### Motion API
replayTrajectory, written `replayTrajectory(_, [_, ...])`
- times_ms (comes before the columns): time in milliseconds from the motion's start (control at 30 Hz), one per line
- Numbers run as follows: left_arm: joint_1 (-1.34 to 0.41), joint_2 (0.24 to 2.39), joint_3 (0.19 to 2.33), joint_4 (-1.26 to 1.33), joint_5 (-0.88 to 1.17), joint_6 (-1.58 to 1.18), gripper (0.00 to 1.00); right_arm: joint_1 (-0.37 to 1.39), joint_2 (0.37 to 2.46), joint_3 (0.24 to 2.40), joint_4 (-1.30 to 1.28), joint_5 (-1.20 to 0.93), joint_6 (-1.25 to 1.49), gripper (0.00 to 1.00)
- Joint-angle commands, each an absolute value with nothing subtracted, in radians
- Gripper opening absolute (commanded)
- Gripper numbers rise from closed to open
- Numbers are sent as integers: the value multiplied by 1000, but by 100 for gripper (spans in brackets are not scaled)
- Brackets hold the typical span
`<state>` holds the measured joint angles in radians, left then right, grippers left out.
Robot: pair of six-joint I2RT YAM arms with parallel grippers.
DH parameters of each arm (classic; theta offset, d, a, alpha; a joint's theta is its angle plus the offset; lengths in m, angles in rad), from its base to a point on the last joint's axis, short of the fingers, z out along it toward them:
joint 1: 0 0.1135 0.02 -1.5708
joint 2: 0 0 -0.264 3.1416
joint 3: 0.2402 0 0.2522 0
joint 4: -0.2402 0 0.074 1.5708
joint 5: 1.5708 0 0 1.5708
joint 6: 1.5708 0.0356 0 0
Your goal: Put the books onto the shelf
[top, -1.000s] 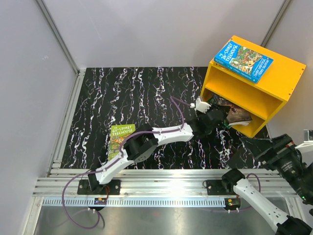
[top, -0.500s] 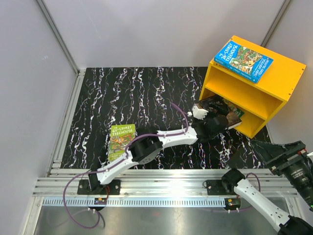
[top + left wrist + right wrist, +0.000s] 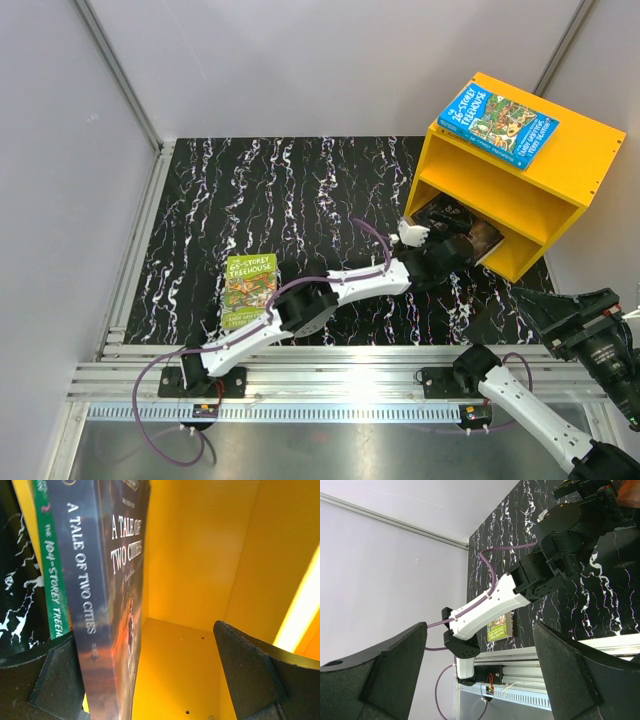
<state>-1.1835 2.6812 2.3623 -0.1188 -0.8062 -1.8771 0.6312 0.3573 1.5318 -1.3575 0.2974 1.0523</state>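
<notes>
The shelf (image 3: 575,150) stands at the far right corner of the counter (image 3: 300,180), its open front turned left and toward the near edge. A top book (image 3: 497,125) lies flat on the shelf's roof. A pair of books (image 3: 455,222) lies in the shelf's lower compartment, one against the other, at its left end. The left claw (image 3: 152,675) sits at that compartment's mouth, before the pair. A lone book (image 3: 250,290) lies on the counter, well left of the shelf and nearer the front.

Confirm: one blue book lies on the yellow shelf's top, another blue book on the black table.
Wrong: the book on the table is green, as the top external view shows. The blue book does lie on the yellow shelf's top.
</notes>
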Motion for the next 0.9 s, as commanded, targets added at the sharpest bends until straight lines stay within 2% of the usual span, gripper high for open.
replayTrajectory(0, [-1174, 2680, 2421, -43, -787, -1945, 99, 647, 353, 1529, -1503, 325, 1075, 93])
replayTrajectory(133, [-1157, 2591, 2196, 153, -707, -1943, 99, 653, 350, 1519, -1506, 325, 1078, 93])
replayTrajectory(200, [-1154, 2557, 2104, 187, -620, -1948, 99, 655, 345, 1496, -1503, 319, 1078, 94])
replayTrajectory(300, [-1157, 2488, 1969, 232, -598, -1937, 99, 658, 327, 1453, -1488, 307, 1083, 93])
replayTrajectory(633, [-1137, 2431, 1841, 360, -496, -1918, 99, 660, 322, 1422, -1485, 273, 1095, 92])
replayTrajectory(867, [-1123, 2252, 1568, 354, -456, -1914, 99, 658, 327, 1413, -1520, 265, 1098, 91])
